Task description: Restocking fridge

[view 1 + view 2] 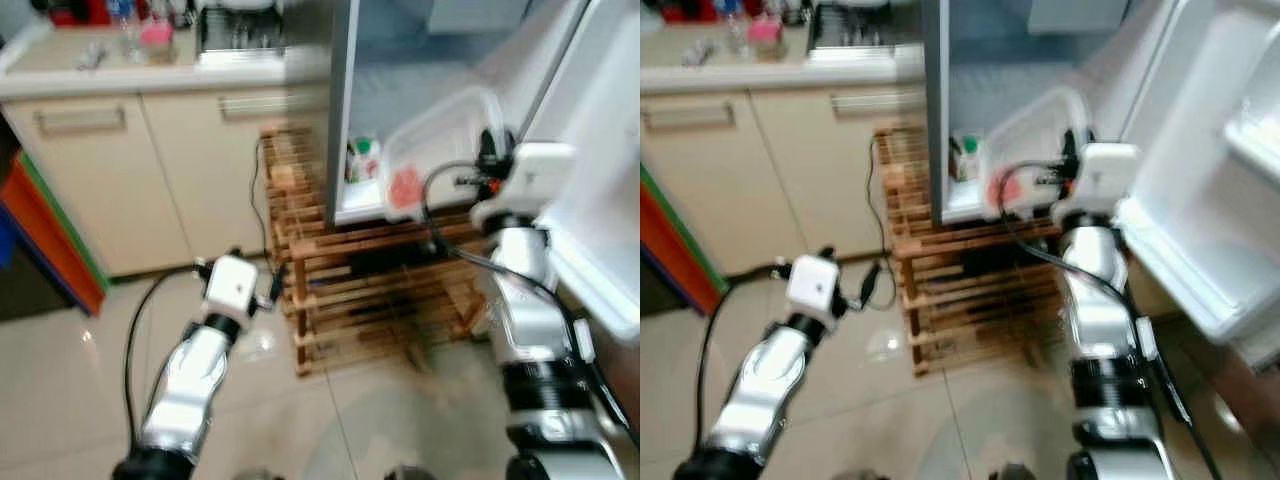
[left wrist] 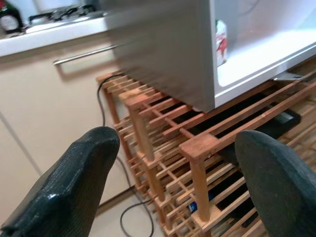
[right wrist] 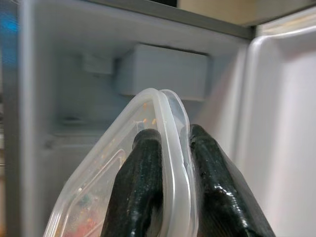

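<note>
1. Right gripper (image 3: 170,182): you see its fingers pinching the container (image 1: 440,150) rim, held at the open fridge (image 1: 400,110) mouth.
2. Left gripper (image 2: 173,187): fingers spread, low before the wooden rack (image 1: 380,290), beside the fridge's edge.

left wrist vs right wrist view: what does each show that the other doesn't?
Left wrist: the open left claw facing a wooden rack under the fridge, a black cable, cabinet handle, and a carton on the fridge floor.
Right wrist: the right claw shut on a clear plastic container, tilted on edge.
Both: the white fridge interior.
</note>
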Robot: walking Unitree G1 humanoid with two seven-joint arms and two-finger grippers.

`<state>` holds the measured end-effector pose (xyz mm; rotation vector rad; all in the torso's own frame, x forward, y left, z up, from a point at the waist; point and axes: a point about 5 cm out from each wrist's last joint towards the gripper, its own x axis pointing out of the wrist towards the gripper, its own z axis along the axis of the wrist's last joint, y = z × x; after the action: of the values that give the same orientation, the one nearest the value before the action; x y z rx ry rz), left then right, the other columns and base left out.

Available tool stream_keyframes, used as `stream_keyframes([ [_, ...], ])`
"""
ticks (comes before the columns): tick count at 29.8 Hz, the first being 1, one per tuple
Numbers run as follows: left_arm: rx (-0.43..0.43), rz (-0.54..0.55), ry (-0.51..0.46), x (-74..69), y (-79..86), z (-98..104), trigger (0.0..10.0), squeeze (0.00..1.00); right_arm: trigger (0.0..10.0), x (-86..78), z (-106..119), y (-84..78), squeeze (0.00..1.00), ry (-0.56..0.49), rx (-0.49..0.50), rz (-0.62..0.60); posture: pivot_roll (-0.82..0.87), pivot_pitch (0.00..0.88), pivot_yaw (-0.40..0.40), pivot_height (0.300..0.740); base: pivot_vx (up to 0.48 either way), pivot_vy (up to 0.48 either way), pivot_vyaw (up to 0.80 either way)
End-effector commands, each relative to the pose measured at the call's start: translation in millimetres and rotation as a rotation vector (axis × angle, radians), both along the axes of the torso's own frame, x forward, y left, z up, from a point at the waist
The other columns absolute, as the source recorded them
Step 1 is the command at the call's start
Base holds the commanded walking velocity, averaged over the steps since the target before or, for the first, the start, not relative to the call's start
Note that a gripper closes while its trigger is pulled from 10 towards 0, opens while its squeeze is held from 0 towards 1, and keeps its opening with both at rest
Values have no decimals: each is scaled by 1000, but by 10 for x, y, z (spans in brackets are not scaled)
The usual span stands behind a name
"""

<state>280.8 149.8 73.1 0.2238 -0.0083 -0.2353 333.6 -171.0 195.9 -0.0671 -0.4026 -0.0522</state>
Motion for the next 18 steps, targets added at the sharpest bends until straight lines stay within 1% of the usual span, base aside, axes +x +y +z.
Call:
stream_keyframes([
  [1,8,-17,0,15,-72,0,10000,0,0,-8,17,-51,0,-11,1,-17,-29,0,8,715,0,0,0],
  [8,20,-33,-14,32,-100,33,10000,0,0,-11,1,-41,0,-9,2,-18,-29,0,9,715,0,0,0],
  [9,25,-57,-25,33,-139,60,10000,0,0,-10,-11,-63,0,-5,9,-38,-29,0,10,715,0,0,0],
  [12,29,-77,-36,33,-171,86,10000,0,0,-6,-26,-103,0,3,15,-71,-29,0,10,715,0,0,0],
  [14,21,-92,-44,35,-197,117,10000,0,0,2,-59,-180,0,24,17,-125,-28,0,12,715,0,0,0],
  [16,11,-107,-49,32,-219,140,10000,0,0,11,-89,-228,0,40,14,-150,-28,0,12,715,259,0,0],
  [18,12,-121,-46,19,-233,142,10000,0,0,13,-87,-225,0,39,14,-147,-31,0,12,715,444,0,0],
])
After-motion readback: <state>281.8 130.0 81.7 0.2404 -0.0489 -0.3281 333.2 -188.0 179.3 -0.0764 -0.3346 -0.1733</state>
